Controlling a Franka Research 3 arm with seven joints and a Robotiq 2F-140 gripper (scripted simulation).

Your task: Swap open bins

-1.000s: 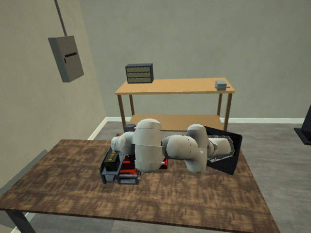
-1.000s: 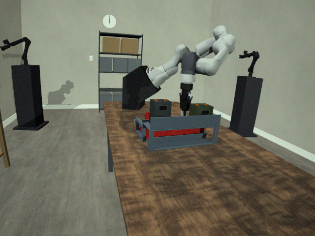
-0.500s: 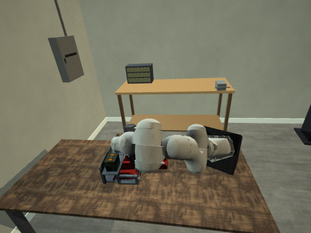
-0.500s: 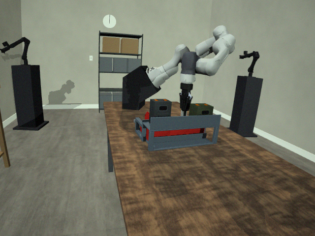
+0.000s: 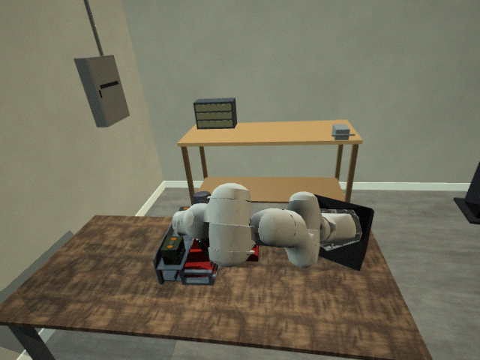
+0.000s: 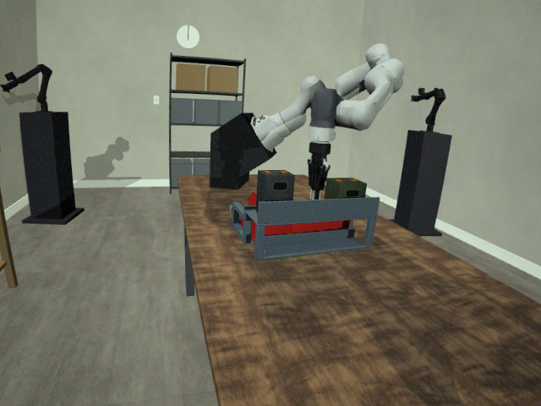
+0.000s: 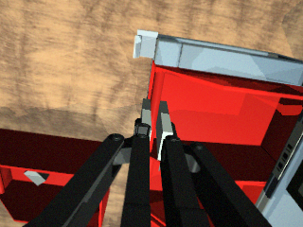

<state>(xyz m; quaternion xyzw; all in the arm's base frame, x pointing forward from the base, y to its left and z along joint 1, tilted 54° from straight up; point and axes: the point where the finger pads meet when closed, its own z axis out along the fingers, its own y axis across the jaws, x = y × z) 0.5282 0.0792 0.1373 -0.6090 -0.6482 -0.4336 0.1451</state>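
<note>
In the wrist view my gripper (image 7: 152, 111) is shut on the front wall of the empty red bin (image 7: 213, 113). That bin sits in the grey shelf (image 7: 213, 56) at its end place. A second red bin (image 7: 43, 171) lies on the table beside the shelf, with a small grey part (image 7: 35, 177) in it. In the exterior view the gripper (image 6: 316, 183) points straight down behind the shelf's back board (image 6: 305, 220), and red (image 6: 301, 227) shows through the frame. In the top view the arm hides most of the shelf (image 5: 186, 265).
A dark grey bin (image 6: 275, 185) and an olive bin (image 6: 345, 188) stand on the shelf's upper level, either side of the gripper. The olive bin also shows in the top view (image 5: 173, 247). The black robot base (image 6: 236, 152) stands at the table's far end.
</note>
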